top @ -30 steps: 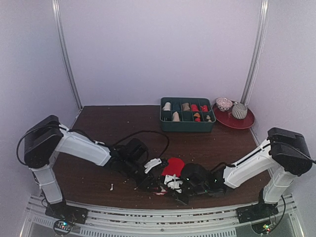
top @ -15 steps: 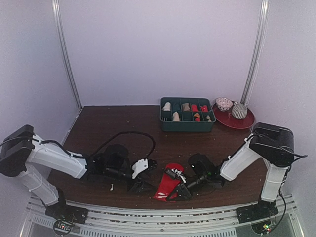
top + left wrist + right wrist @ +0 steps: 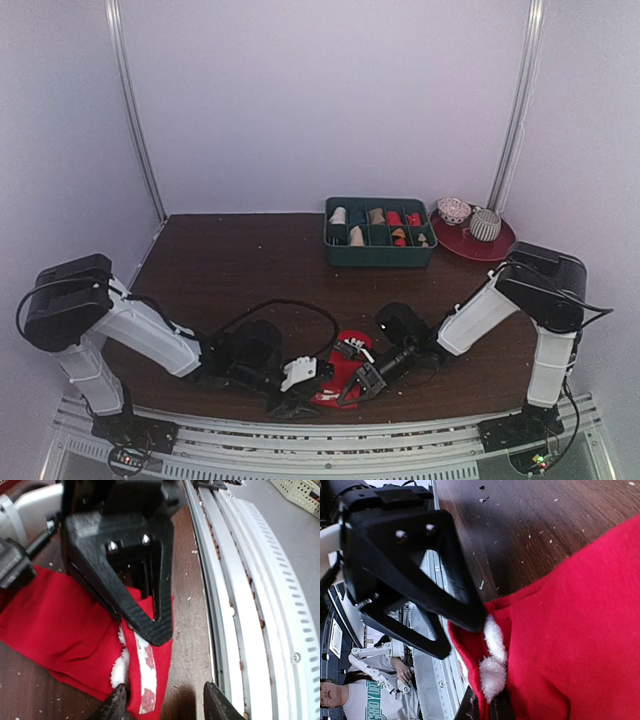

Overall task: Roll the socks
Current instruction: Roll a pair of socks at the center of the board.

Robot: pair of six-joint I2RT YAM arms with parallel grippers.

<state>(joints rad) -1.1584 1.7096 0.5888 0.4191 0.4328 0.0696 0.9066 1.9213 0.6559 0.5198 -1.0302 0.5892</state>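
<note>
Near edge of the counter (image 3: 230,270), mid-task: the red sock (image 3: 60,625) is seen spread out and not yet rolled, its whitish tip (image 3: 146,666) just beside the aluminium rail (image 3: 235,605). The right fingers (image 3: 501,711) are shown closed tight, apparently pinched on the sock's hem by the tip. The left fingers (image 3: 216,706) are set apart, one tip at the fabric's edge, the other over the rail's edge. The black argyle sock can't be made out in any view.

Risks, as judged from here: w/ so little cloth in the pinch, the hem could be lost once the roll is started, and a loose, lopsided roll would result. If the left fingers are closed where they stand, only a single layer, or nothing at all, may be caught. Both arms are crowded v. close together, so a knock btwn them could be caused by any quick move. The sock could also be dragged onto the rail & snagged.
</note>
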